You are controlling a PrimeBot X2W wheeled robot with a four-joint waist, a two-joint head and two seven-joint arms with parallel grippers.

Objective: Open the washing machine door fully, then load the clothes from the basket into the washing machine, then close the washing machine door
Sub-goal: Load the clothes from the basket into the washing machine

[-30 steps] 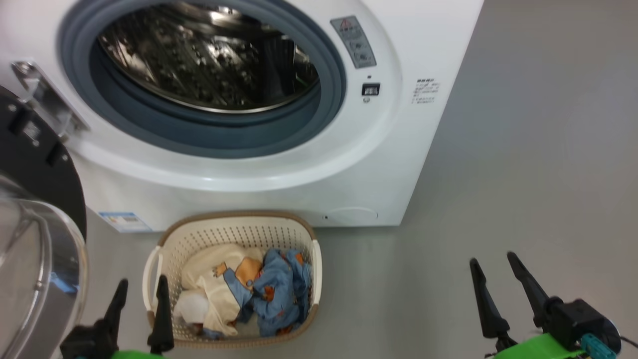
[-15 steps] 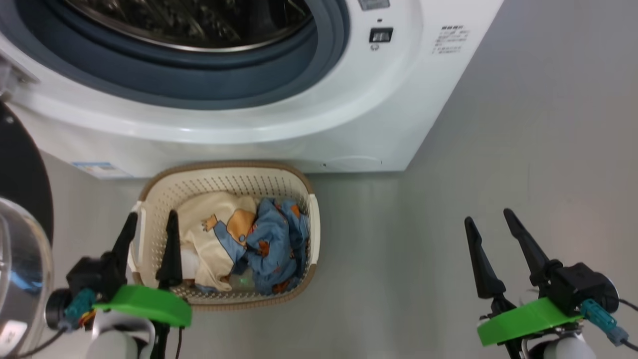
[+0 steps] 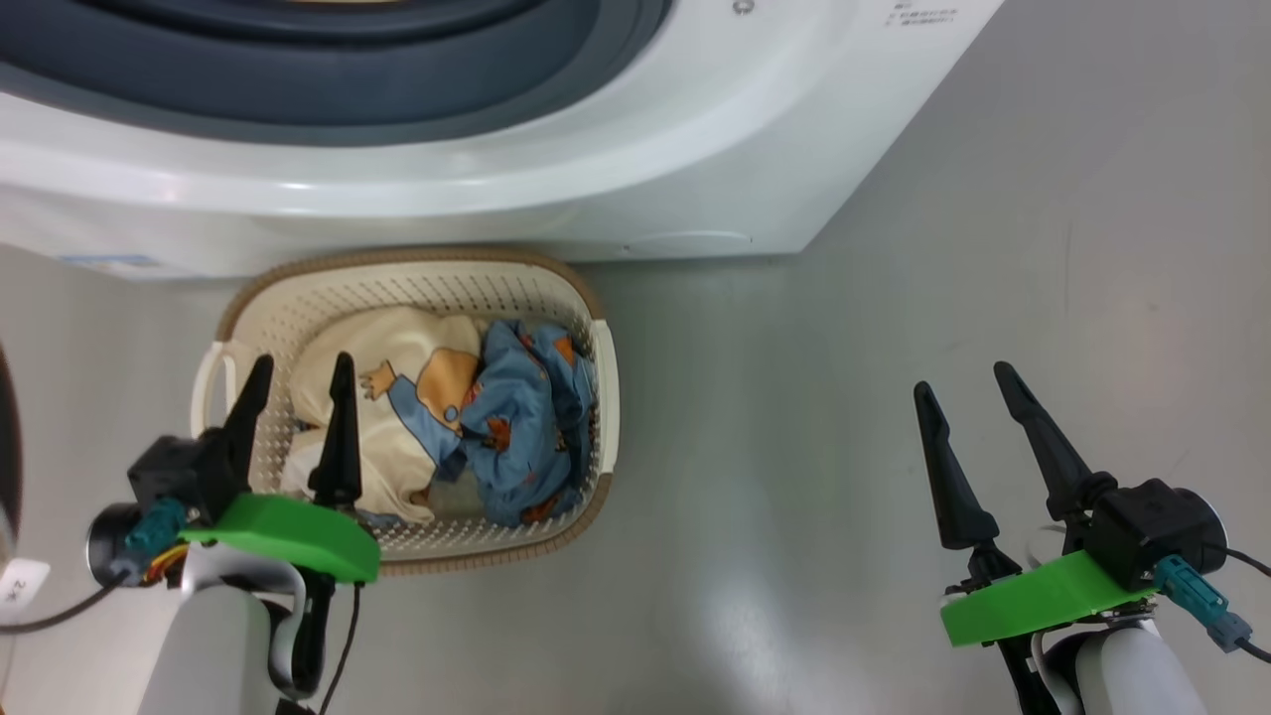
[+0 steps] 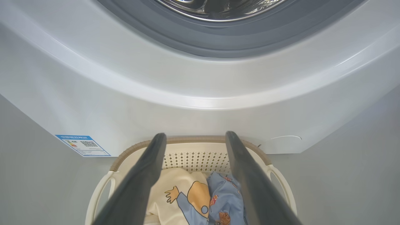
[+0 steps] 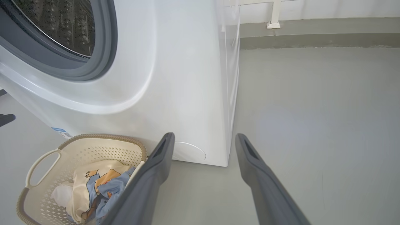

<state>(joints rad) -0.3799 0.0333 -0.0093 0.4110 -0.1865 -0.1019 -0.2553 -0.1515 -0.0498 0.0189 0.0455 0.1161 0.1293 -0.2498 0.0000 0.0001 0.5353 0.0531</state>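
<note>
Cream and blue clothes (image 3: pixel 467 417) heaped in basket (image 3: pixel 397 260) at 6 o'clock of washer (image 3: pixel 496 199), long axis 9-to-3, just below and toward 3 o'clock of spread, empty left gripper (image 3: pixel 304 362); right gripper (image 3: pixel 962 377), equally spread, well apart at 3 o'clock, left plainly nearer.

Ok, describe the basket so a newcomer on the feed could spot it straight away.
Find the white washing machine; on the grey floor close before its front stands the basket. It is small cream plastic with perforated sides, a brown woven-look rim and loop handles, holding cream and blue cartoon-print clothes.
</note>
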